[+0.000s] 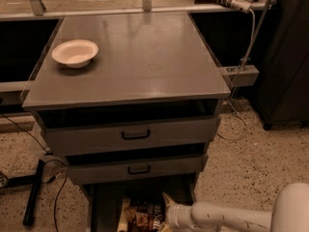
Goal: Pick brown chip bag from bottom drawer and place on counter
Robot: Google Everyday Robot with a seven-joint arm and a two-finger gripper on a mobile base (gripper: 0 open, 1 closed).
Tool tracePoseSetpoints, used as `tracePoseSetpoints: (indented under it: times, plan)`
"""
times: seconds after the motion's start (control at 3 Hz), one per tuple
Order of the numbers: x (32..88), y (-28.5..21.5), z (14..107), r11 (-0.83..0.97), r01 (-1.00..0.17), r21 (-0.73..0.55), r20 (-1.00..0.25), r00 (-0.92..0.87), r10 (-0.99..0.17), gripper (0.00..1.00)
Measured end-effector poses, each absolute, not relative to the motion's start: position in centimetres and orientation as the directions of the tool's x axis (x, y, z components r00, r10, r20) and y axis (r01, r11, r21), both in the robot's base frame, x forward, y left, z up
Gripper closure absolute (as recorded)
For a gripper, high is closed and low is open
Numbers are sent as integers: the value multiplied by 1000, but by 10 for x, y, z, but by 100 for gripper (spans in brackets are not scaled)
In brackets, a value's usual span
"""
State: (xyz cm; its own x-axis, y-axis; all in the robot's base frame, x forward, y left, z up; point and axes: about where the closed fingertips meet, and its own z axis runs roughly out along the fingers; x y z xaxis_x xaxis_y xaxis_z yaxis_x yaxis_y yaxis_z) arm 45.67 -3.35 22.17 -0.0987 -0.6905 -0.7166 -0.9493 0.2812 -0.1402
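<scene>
Currently, the bag lies in the bottom drawer, partly cut off by the lower frame edge. Its centre is dark brown with white script, and its edges are pale cream. The gripper is at the bag's right edge; whether it is open or closed cannot be told. A bowl sits on the counter.

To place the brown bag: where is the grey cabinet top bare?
Flat grey counter: bare right of the round white bowl and along the front. Crowded: grey metal bottom drawer, gripper at crinkly brown chip bag.
</scene>
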Motion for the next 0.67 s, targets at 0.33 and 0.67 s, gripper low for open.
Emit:
tracePoseSetpoints:
  times: [0.33,0.67]
  plan:
    - [467,-28,194,283,-947,-153,-722,-88,-686,0]
    - [473,-19,170,243,-958,-153,-719,-61,-692,0]
